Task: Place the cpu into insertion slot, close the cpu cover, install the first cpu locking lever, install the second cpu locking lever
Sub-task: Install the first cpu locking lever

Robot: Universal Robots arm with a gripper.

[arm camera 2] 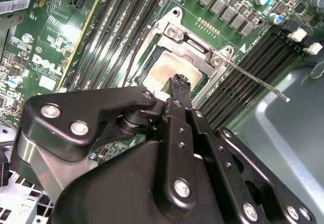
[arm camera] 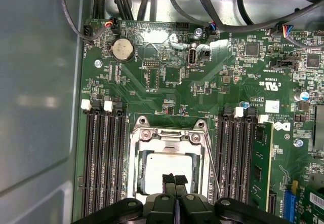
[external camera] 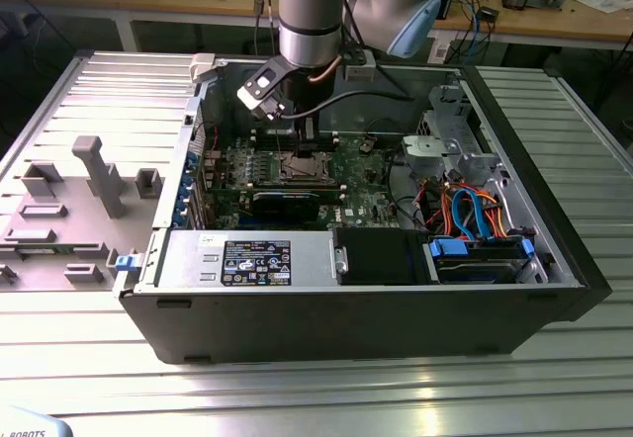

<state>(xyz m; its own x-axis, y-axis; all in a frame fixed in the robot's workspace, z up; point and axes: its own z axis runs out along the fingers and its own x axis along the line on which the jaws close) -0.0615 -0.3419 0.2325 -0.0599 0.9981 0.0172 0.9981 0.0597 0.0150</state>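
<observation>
Open black metal computer case (external camera: pixel 376 308), arm reaching down inside. Green motherboard (arm camera: pixel 167 77) lies under the gripper (arm camera: pixel 174 179), whose black fingertips (arm camera 2: pixel 179 82) are pressed together, nothing between them. They sit over the cpu (arm camera: pixel 161 164), a flat dull-silver square lying in the insertion slot (external camera: pixel 300 168). The gripper hides only a small part of both. The cpu cover (arm camera: pixel 169 137), a shiny frame plate, lies flat around the cpu. Long black memory slots (arm camera: pixel 104 158) flank the tool. A thin wire lever (arm camera 2: pixel 258 81) sticks out beside the fingertips; whether it's latched is unclear.
</observation>
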